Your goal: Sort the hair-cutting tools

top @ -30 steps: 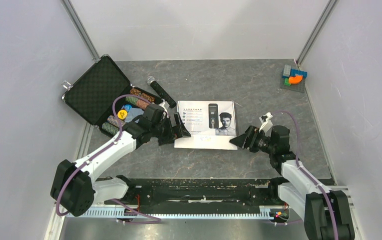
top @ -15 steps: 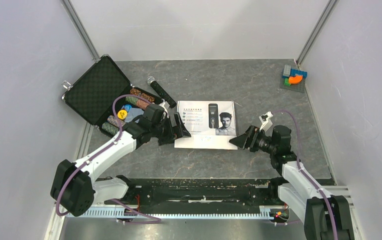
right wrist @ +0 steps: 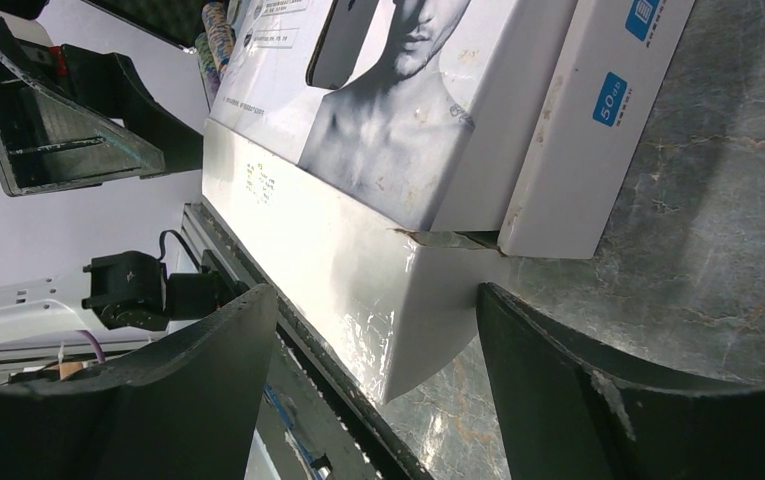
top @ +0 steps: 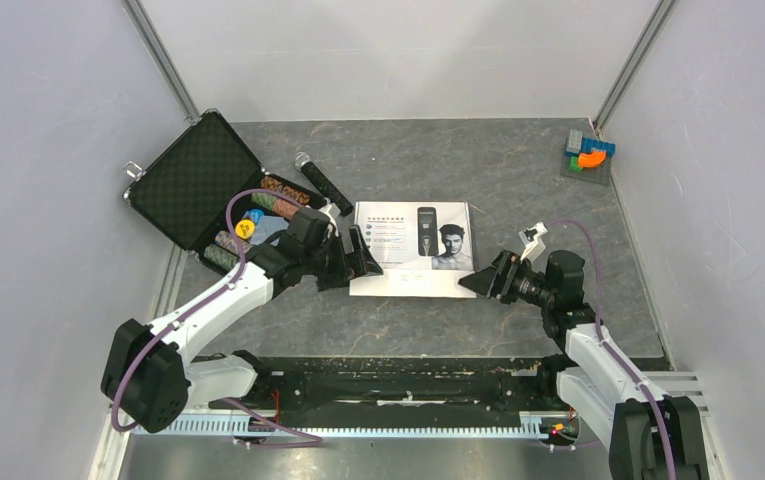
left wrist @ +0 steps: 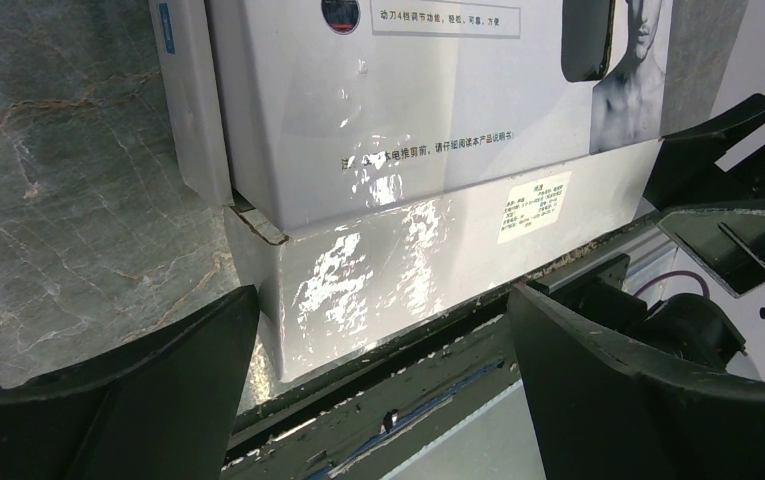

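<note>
A flat white box with a printed clipper and a man's face lies mid-table. No comb attachments or real clipper show in any view. My left gripper is open at the box's left end. In the left wrist view the box's glossy near corner lies between my open fingers. My right gripper is open at the box's near right corner. In the right wrist view that corner of the box sits between its spread fingers, close to one fingertip. Neither gripper holds anything.
An open black case with foam lid stands at the left, with coloured poker chips in it. A black microphone lies behind the box. Coloured blocks sit in the far right corner. The arm rail runs along the near edge.
Almost nothing: my right wrist has shifted very slightly to the right. The left arm and the box have not moved.
</note>
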Controlling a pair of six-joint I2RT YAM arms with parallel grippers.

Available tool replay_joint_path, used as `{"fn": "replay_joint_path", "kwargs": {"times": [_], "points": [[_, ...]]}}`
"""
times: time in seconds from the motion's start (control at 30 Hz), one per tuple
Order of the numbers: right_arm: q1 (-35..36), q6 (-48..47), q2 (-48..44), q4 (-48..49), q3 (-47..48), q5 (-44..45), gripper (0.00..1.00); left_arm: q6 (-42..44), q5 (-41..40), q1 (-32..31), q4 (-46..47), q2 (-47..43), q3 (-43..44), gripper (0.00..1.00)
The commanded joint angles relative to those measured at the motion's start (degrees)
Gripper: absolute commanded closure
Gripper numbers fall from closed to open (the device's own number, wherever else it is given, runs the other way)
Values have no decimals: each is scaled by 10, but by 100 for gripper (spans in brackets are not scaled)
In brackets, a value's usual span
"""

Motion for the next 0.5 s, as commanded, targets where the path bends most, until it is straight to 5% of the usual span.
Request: {"fn": "replay_joint_path", "kwargs": {"times": [0.0, 0.47], "points": [[0, -16, 2, -1, 21, 0, 24, 19, 4, -7, 9, -1, 8, 0], [1, -22, 34, 36, -6, 19, 25, 19, -2, -7, 15, 4, -3, 0]]}}
